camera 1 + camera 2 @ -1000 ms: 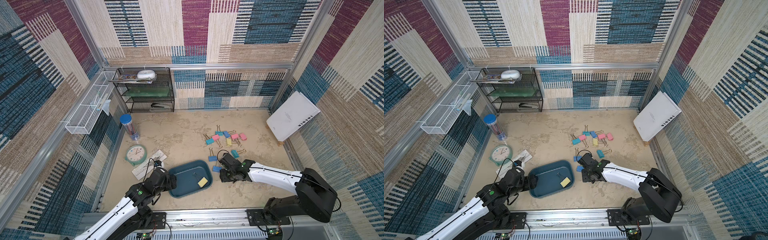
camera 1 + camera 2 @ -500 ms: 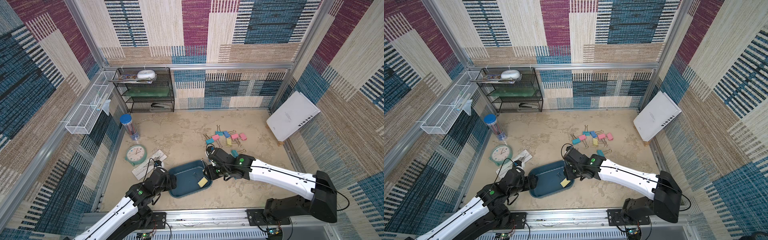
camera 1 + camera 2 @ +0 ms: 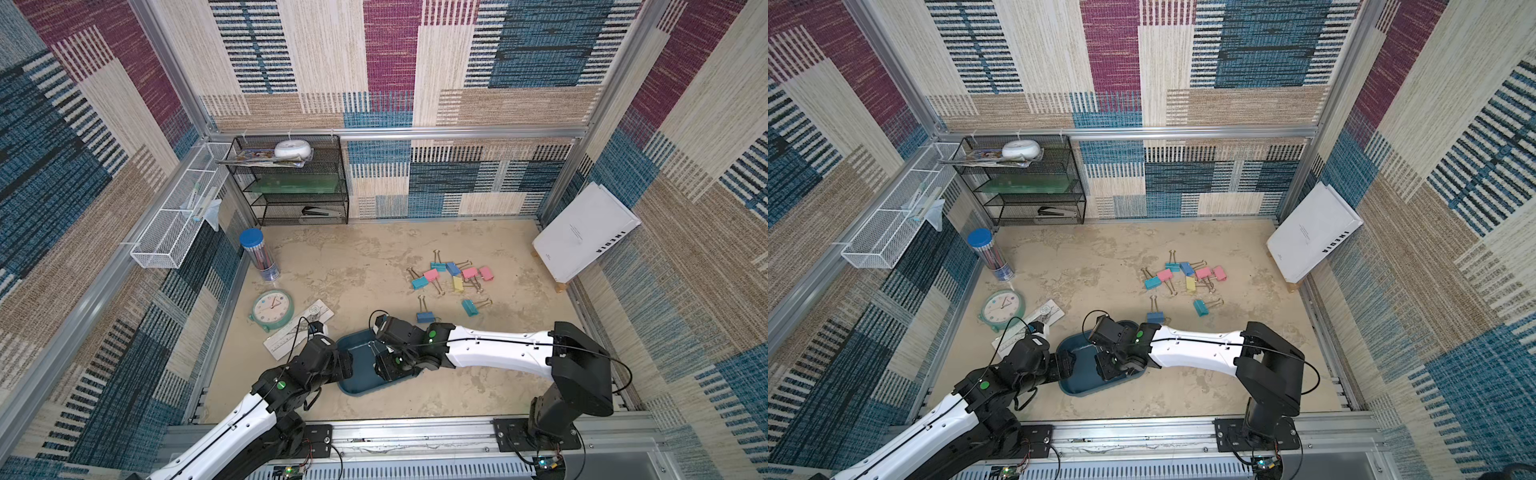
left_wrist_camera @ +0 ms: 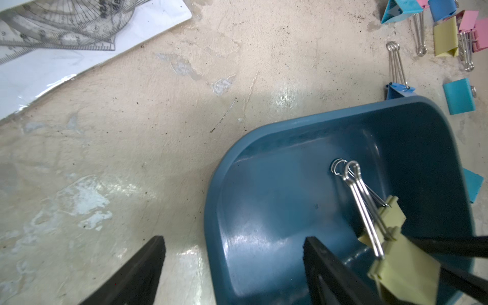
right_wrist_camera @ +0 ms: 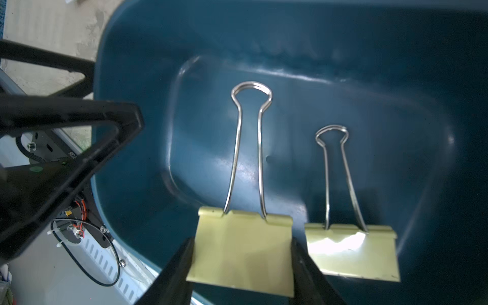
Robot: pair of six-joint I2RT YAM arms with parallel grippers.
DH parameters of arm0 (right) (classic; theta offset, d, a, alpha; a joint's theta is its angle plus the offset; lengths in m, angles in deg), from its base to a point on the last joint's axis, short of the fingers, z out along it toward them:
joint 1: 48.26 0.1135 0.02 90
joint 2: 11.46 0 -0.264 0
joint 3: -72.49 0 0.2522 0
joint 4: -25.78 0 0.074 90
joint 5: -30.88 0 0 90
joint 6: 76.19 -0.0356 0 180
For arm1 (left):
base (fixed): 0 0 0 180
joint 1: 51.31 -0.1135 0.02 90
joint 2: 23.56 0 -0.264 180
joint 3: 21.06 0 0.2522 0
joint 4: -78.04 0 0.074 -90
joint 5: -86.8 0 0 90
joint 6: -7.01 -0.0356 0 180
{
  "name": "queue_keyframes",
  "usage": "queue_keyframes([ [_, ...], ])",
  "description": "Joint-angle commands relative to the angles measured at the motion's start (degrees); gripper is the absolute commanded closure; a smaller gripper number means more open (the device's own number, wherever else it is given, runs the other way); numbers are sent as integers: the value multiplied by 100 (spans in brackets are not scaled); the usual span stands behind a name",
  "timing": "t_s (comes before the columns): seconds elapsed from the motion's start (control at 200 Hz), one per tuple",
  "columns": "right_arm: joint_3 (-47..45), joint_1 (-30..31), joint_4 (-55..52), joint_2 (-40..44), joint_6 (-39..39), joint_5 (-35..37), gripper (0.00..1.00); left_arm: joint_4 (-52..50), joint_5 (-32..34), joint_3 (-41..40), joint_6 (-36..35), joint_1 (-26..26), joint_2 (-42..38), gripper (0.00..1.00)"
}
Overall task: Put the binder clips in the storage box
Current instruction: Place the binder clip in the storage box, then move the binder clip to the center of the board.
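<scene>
Drop-off step: my right tool (image 5: 242, 244) pinches a pale yellow wire-handled binder clip (image 5: 245, 232) by its body, jaws at clip width, over the shallow dark teal plastic storage box (image 5: 396, 79), where one matching yellow clip (image 5: 351, 250) lies. My left tool (image 4: 232, 239) stands wide open astride the box wall, holding nothing. Next, I judge, the right tool must open, then reach for the loose pastel clips (image 3: 431, 274) on the beige desk (image 3: 332, 257).

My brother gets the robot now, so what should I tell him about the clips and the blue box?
Left gripper: open, jaws astride the storage box wall.
Right gripper: shut on a yellow clip over the box.
Done: a second yellow clip lies in the box.
To do: release the held one, then fetch the loose clips from the table.
</scene>
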Motion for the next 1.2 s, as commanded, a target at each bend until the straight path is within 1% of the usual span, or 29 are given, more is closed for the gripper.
queue_keyframes([
  [0.0, -114, 75, 375, -66, -320, -15, 54, -2, 69, -17, -24, -1, -41, 14],
  [0.05, -150, 79, 371, -76, -334, 13, 49, 1, 75, -24, -34, -5, -45, 14],
  [0.095, -150, 79, 328, -74, -322, 60, 40, 0, 75, -24, -50, -5, -30, 14],
  [0.18, -148, 79, 278, 70, -212, 134, 27, -1, 74, -31, -44, -3, -31, 14],
  [0.215, -120, 75, 222, 180, -145, 209, 17, -5, 75, -35, -41, 2, -36, 14],
  [0.24, -102, 65, 159, 265, -81, 312, 14, 11, 67, -42, -35, -5, -47, 14],
  [0.29, -20, 45, -137, 474, 50, 564, 12, 7, 62, -41, -40, -1, -52, 14],
  [0.381, -91, -73, -666, 988, 146, 1181, 11, 7, 57, -36, -36, -8, -57, 14],
  [0.481, -663, -649, -962, 1825, 175, 1302, 12, -10, 56, -42, -34, -3, -88, 14],
  [0.541, -1162, -1183, -1011, 2453, 161, 1276, 16, -23, 55, -42, -35, -5, -114, 14],
  [0.581, -1544, -1567, -1010, 2894, 189, 1267, 23, -40, 50, -39, -36, -5, -130, 14],
  [0.646, -2082, -2061, -889, 3576, 260, 1235, 41, -58, 54, -50, -27, -5, -161, 14],
  [0.721, -2568, -2386, -669, 4119, 348, 981, 63, -80, 68, -67, -36, -11, -188, 14],
  [0.741, -2667, -2439, -597, 4184, 357, 906, 68, -80, 67, -63, -42, -7, -190, 14],
  [0.746, -2689, -2450, -584, 4194, 357, 892, 71, -80, 71, -61, -42, -6, -194, 14],
  [0.776, -2793, -2495, -514, 4204, 388, 792, 81, -80, 67, -59, -42, -7, -189, 14],
  [0.831, -2889, -2513, -391, 4037, 434, 635, 100, -81, 72, -43, -42, -7, -189, 14],
  [0.902, -2957, -2514, -133, 3665, 526, 395, 100, -83, 79, -51, -40, -7, -188, 14],
  [1.042, -2823, -2513, 105, 2808, 726, 370, 100, -101, 77, -39, -30, -7, -180, 14],
  [1.192, -2707, -2643, 217, 2204, 839, 586, 100, -90, 84, -51, -21, -6, -187, 14],
])
